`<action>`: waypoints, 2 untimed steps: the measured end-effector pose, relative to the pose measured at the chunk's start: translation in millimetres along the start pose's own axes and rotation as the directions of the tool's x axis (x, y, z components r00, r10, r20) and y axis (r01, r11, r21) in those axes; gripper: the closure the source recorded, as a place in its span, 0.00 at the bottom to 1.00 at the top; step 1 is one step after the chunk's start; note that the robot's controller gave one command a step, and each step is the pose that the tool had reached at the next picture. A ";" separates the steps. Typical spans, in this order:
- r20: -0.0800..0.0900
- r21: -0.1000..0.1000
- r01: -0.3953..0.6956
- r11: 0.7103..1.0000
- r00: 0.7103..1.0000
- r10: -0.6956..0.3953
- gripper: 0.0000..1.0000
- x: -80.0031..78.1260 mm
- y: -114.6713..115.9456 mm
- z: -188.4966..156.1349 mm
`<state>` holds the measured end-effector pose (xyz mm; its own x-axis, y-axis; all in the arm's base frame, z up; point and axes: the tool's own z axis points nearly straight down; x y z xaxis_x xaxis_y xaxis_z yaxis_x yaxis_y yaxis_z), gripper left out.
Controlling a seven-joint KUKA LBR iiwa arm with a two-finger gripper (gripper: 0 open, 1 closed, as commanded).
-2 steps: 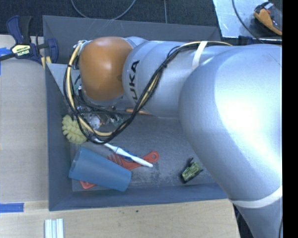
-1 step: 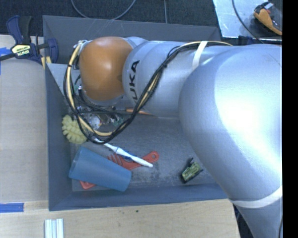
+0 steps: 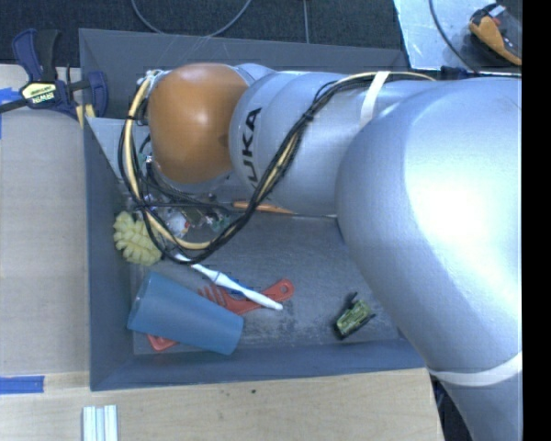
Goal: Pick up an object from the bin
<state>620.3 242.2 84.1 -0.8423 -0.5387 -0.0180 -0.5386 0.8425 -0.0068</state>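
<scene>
Part of my gripper (image 3: 176, 217) shows under the arm's wrist, low over the left side of the bin. Right beside it on the left lies a pale yellow knobbly ball-like thing (image 3: 134, 238); whether they touch is hidden by cables. A blue cup (image 3: 185, 315) lies on its side in the front left corner. A white pen-like stick (image 3: 241, 289) rests slanted above the cup, across a red flat tool (image 3: 274, 293).
A small green and black thing (image 3: 354, 318) lies at the front right of the bin floor. A thin orange stick (image 3: 264, 208) pokes out from under the arm. The arm covers the back and right of the bin.
</scene>
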 end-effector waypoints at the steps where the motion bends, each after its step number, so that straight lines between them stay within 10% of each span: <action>1: 0.007 0.001 -0.001 1.000 1.000 0.001 1.00 -1.4 -0.2 -9.4; 2: 0.007 0.000 -0.003 1.000 1.000 0.003 1.00 -1.2 0.1 -23.7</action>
<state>620.8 242.8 107.8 -0.8437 -0.5363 -0.0245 -0.5363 0.8440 -0.0067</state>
